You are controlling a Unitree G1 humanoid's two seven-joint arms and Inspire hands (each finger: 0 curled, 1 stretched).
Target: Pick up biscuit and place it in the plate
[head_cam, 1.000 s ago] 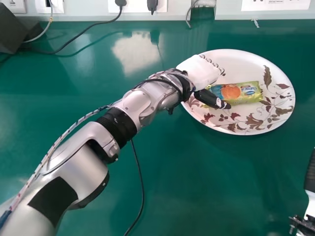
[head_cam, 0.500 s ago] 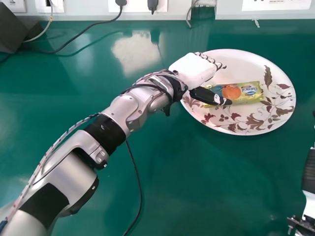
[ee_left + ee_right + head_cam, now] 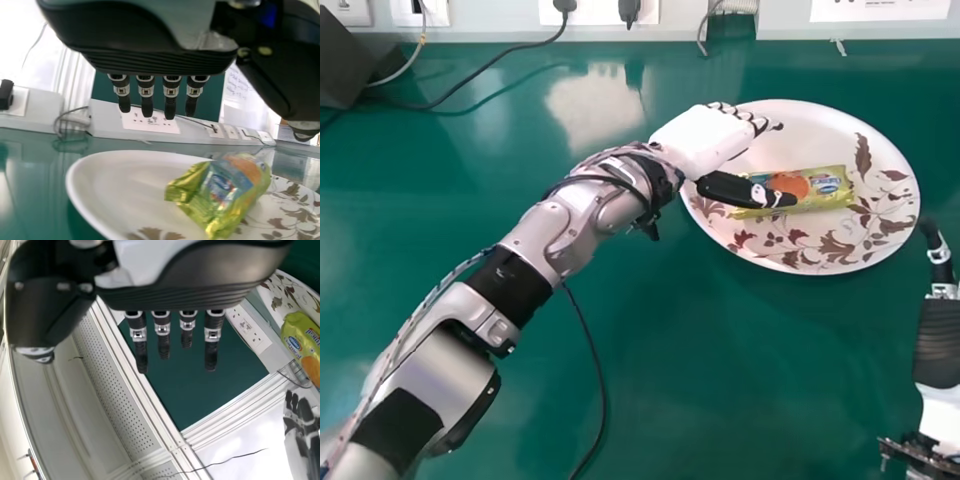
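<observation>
There is one plate (image 3: 820,130) on the green table (image 3: 720,380), and one pack of biscuits (image 3: 830,185) lies on its side on the plate. There are two robot hands. The left hand (image 3: 705,140) is over the plate's left side, with its fingers straight and a bit spread, and it is not pinching the pack. The right hand (image 3: 938,345) is at the near right, just past the plate, with its fingers straight and spread too, and its thumb out to the side. The head view shows one dark box (image 3: 350,60) at the far left of the table. The left wrist view shows a gap between the thumb and the pack. The right wrist view shows a gray sheet (image 3: 110,390) full of little holes.
</observation>
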